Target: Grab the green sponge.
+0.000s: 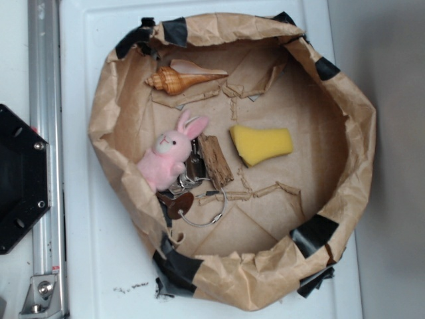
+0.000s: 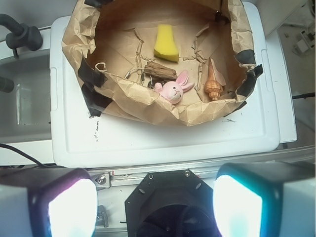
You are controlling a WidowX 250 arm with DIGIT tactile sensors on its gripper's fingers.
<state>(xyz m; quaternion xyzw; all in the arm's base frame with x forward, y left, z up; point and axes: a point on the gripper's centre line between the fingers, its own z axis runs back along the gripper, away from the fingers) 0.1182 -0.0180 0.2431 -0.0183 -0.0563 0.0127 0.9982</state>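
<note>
Yellow green sponge (image 1: 261, 144) in paper bowl (image 1: 355, 113) | fingers (image 2: 69, 203) spread, well apart | no legible writing

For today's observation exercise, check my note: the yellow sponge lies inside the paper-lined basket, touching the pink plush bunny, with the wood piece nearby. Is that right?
One detail is wrong. The yellow sponge does lie inside the paper-lined basket, but it is apart from the pink plush bunny; the wood piece sits between them. The exterior view shows the gap plainly.
</note>
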